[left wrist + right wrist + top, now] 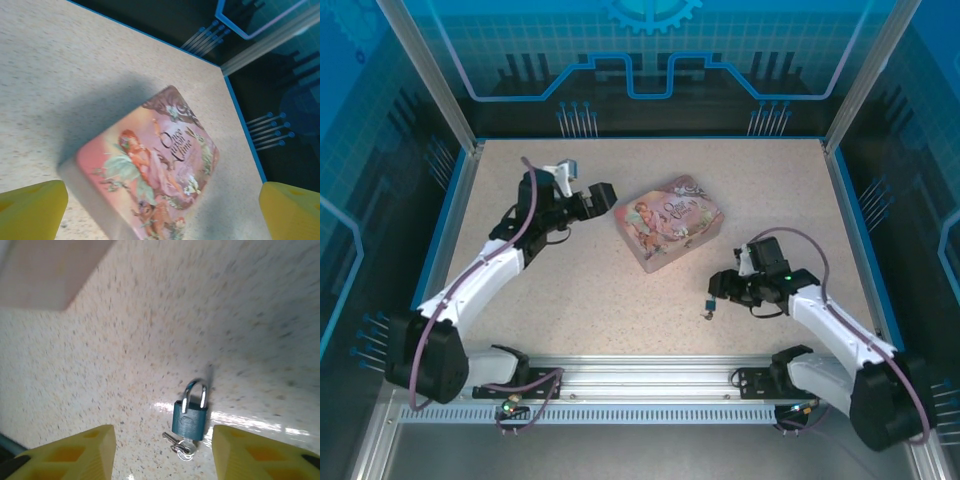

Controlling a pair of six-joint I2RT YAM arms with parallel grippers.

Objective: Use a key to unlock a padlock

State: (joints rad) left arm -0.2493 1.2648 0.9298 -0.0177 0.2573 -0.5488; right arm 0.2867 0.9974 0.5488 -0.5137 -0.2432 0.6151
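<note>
A small blue-bodied padlock [190, 417] with a silver shackle lies flat on the speckled table, both shackle legs reaching the body. The key [182, 446] sits at its bottom end on a small ring, seemingly in the keyhole, with a second small key beside it. My right gripper [164, 442] hangs open just above them, one yellow finger on either side, holding nothing. In the top view the padlock [707, 307] lies just in front of the right gripper [720, 288]. My left gripper [603, 195] is open near the pink tin's left corner, with nothing between its fingers [30, 210].
A pink illustrated tin box [670, 222] lies closed in the middle of the table, and the left wrist view looks down on the same tin box [150, 170]. Blue-edged walls [640, 138] ring the table. An aluminium rail [640, 385] runs along the near edge.
</note>
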